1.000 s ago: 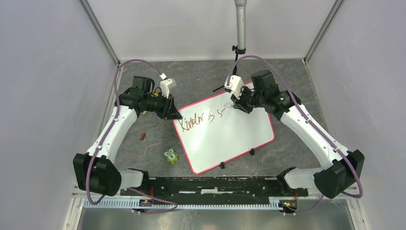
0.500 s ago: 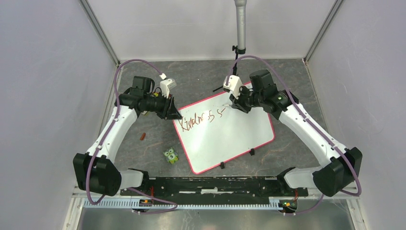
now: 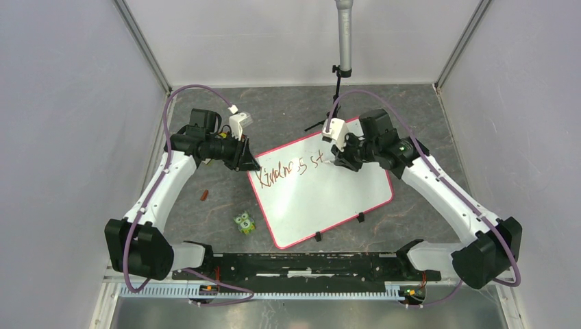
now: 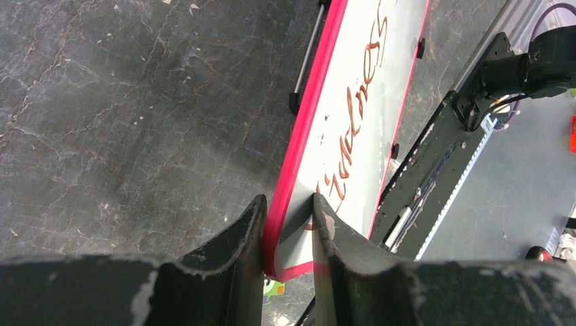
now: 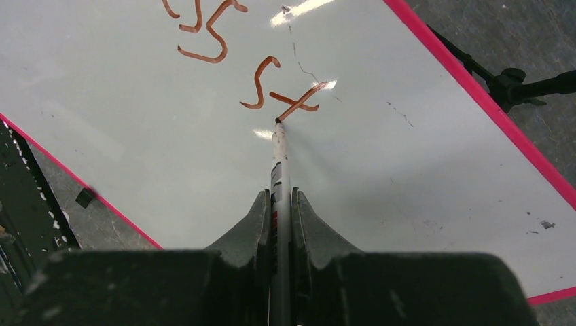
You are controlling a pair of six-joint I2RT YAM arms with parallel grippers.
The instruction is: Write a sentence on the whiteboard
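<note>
The right fingers (image 5: 279, 195) are squeezing a thin marker (image 5: 279, 159) tight between them. The marker is pointing straight out from the fingers. Its tip is touching the whiteboard (image 5: 421, 183) at the bottom of a slanted line in a letter "t". An "s" in the same brownish-red ink is sitting just beside that "t".

The left fingers (image 4: 288, 204) are pinching the pink edge of the whiteboard, one finger on each side of it. They are holding it at its left corner.

The whiteboard (image 3: 329, 199) is propped up at a slant on the dark bench (image 3: 274, 110), about in the middle. It is turned so that one corner is pointing at the far edge of the bench. The sentence (image 3: 291, 168) is running along the far-left side of the board in one line. It is reading something like "Kindness st".

A small green owl toy (image 3: 244, 222) is standing on the bench near the board's near-left edge, not touching it. A tiny red piece (image 3: 203, 195) is lying farther to the left, close to the left arm. A grey pole (image 3: 344, 34) is standing at the far edge of the bench.
</note>
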